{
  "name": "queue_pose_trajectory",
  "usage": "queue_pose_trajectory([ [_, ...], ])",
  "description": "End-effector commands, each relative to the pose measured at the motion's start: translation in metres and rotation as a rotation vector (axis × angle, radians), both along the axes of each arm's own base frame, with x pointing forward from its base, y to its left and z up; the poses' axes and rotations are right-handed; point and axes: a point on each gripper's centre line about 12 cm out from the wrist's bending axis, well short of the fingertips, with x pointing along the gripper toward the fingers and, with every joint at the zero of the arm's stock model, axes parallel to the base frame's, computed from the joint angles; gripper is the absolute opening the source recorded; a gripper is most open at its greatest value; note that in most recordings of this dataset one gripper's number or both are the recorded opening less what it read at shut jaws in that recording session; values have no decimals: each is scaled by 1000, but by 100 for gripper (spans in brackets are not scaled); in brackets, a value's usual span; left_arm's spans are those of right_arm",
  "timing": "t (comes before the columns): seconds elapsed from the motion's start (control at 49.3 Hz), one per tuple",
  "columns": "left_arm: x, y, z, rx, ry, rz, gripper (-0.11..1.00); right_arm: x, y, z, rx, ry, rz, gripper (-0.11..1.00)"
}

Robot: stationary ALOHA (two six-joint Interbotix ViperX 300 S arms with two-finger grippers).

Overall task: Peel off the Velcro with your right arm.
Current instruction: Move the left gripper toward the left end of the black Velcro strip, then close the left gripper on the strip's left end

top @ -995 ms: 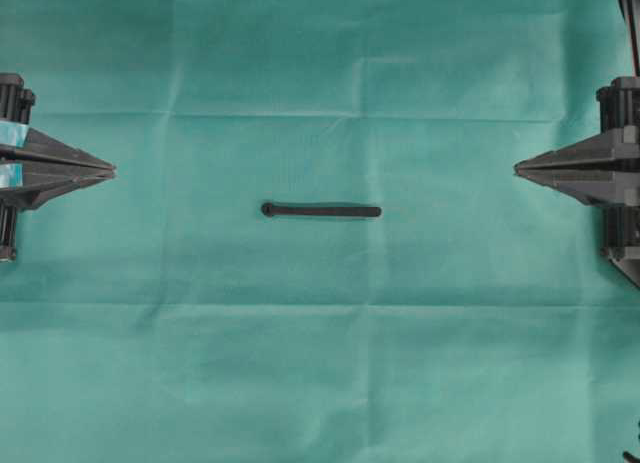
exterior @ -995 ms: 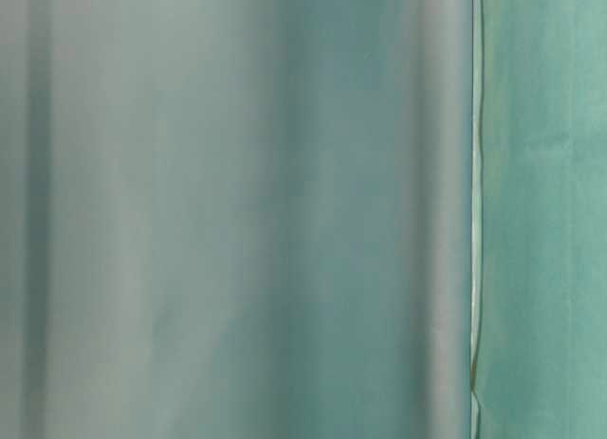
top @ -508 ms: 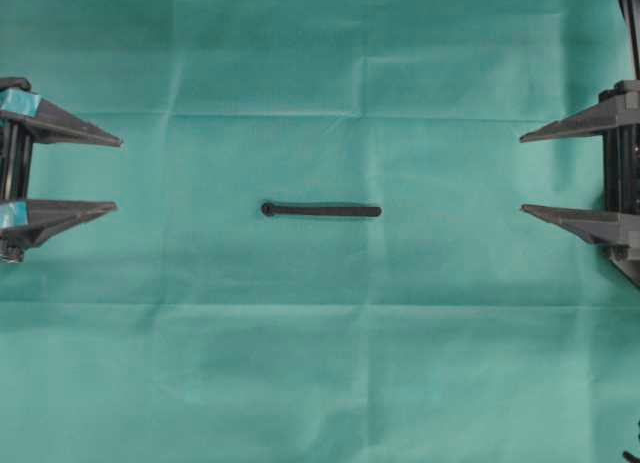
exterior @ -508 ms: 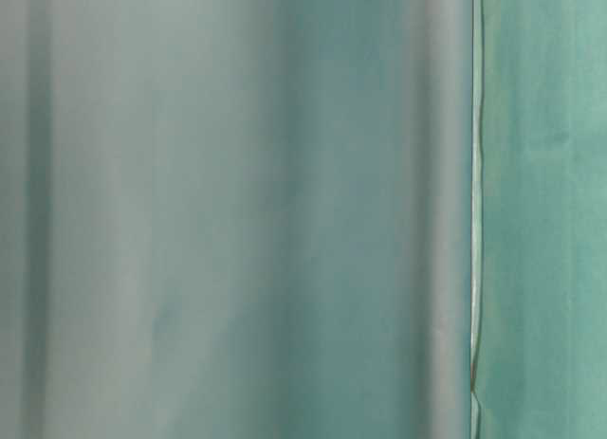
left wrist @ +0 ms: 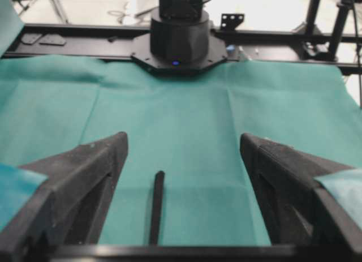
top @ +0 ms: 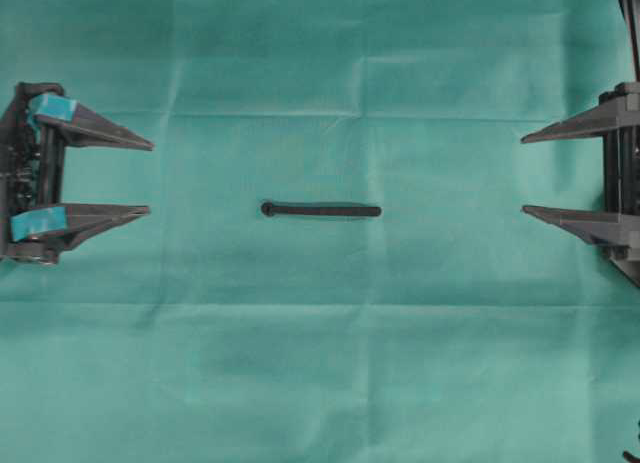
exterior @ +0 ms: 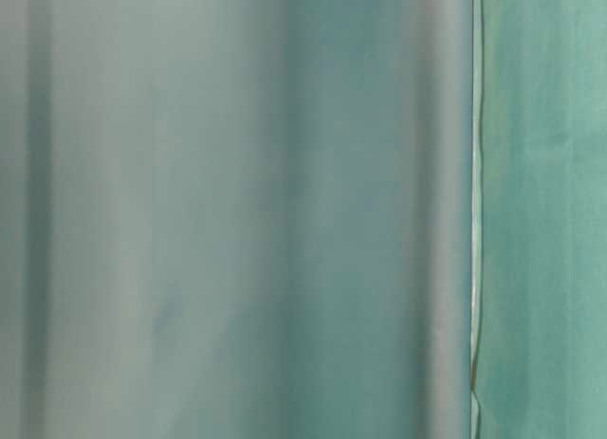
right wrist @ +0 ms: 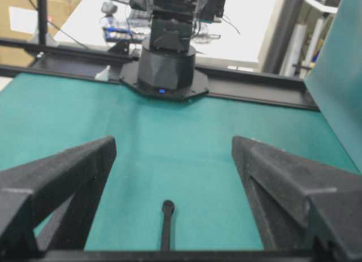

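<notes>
Teal-green creased cloth [top: 320,363] covers the whole work surface, and I see nothing on it but one object. At its middle lies the Velcro [top: 321,210], a thin, flexible black strap lying flat, with its long axis running left to right in the overhead view and its rounded end toward the left side.

My left gripper [top: 150,177], the one with teal tape on its black pointed fingers, has its jaws spread wide and holds nothing; my right gripper [top: 521,174], with plain black pointed fingers, is likewise spread wide and empty. Both point inward along the strap's own line, so the strap lies straight ahead of each, lengthwise between them and well apart from both. I judge the left tips somewhat nearer the rounded end than the right tips are to the square end.

From the left wrist camera the strap [left wrist: 156,205] runs away from the lens between the two fingers, offset toward the left finger. From the right wrist camera only its far part [right wrist: 167,223] shows, the rounded end farthest from the lens and roughly centred in the gap.

For the peel, I judge that the right arm must travel forward along the strap's axis to meet the square end first.

Beyond the cloth, each wrist view shows the opposite arm's black base [left wrist: 179,38] on a dark frame, with a bright, cluttered room behind. The table-level view shows only blurred green drape [exterior: 237,211].
</notes>
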Motion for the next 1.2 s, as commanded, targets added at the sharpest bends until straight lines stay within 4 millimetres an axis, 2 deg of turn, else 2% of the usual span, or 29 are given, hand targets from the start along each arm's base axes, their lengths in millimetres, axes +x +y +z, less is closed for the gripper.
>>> queue_pose_trajectory([
  [0.0,13,2,9,1,-15,10,90,3,0,4,0,-15,-1,68],
  [0.264,47,13,0,3,58,52,90,4,0,2,0,-11,-1,68],
  [0.812,116,23,-16,8,146,76,90,3,0,0,0,-31,-1,68],
  [1.177,140,24,-18,-1,206,73,90,2,0,-1,0,-28,-1,68],
])
